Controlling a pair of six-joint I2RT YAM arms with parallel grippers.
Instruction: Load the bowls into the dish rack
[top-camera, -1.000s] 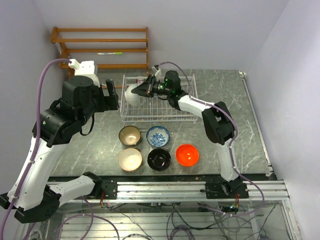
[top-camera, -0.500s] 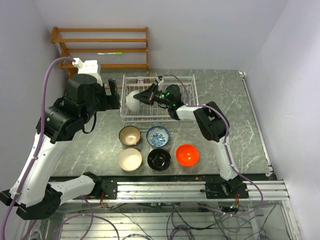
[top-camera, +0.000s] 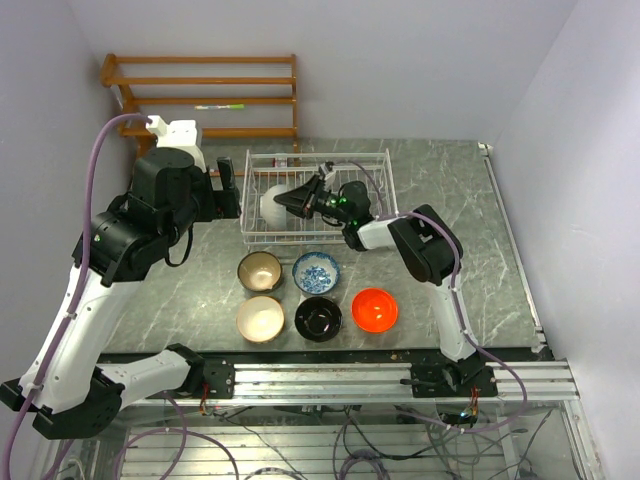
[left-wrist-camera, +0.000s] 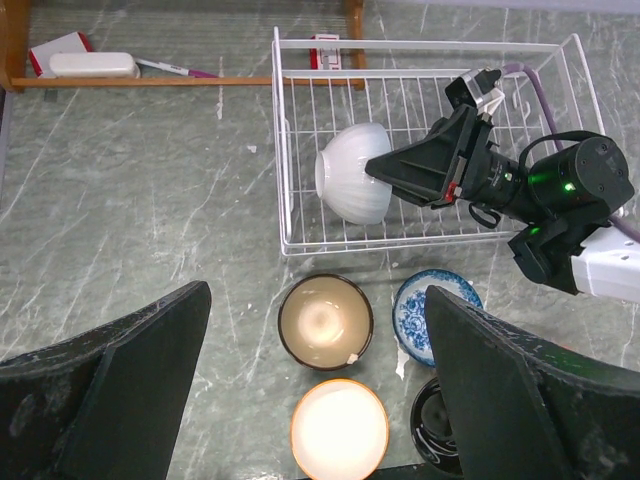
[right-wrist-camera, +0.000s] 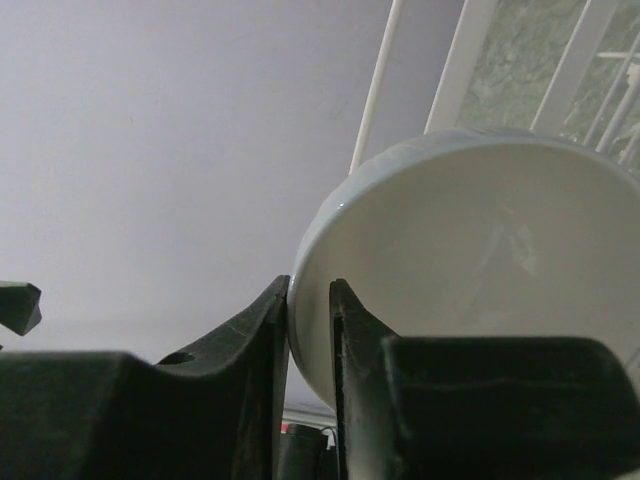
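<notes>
Your right gripper (right-wrist-camera: 309, 292) reaches into the left part of the dish rack (top-camera: 386, 172), a white wire basket that sits toward the far side of the desk (top-camera: 480, 250) with its long axis running left to right. The white bowl (top-camera: 270, 204) is inside the rack near its left wall. It is tipped up on its side rather than sitting flat. Its hollow faces your right wrist camera, so the mouth points roughly right toward that arm, and your left wrist view catches only the ribbed outside. The right jaws stand narrow with the bowl's rim between them: one finger is outside the wall and one inside, and only the outside one is at it, with a gap between the wall and the inside one. Your left gripper (left-wrist-camera: 316, 290) hangs above the desk just left of the rack with its jaws wide and nothing in them. The other five bowls stand upright on the desk near of the rack, mouths up. The brown bowl (top-camera: 260, 270) and the blue-and-white bowl (top-camera: 316, 271) sit side by side just near of the rack's front rail. Nearer you, the cream bowl (top-camera: 260, 318), the black bowl (top-camera: 318, 318) and the orange-red bowl (top-camera: 374, 310) run left to right. A wooden slatted shelf (top-camera: 200, 82) stands at the far left against the wall.
</notes>
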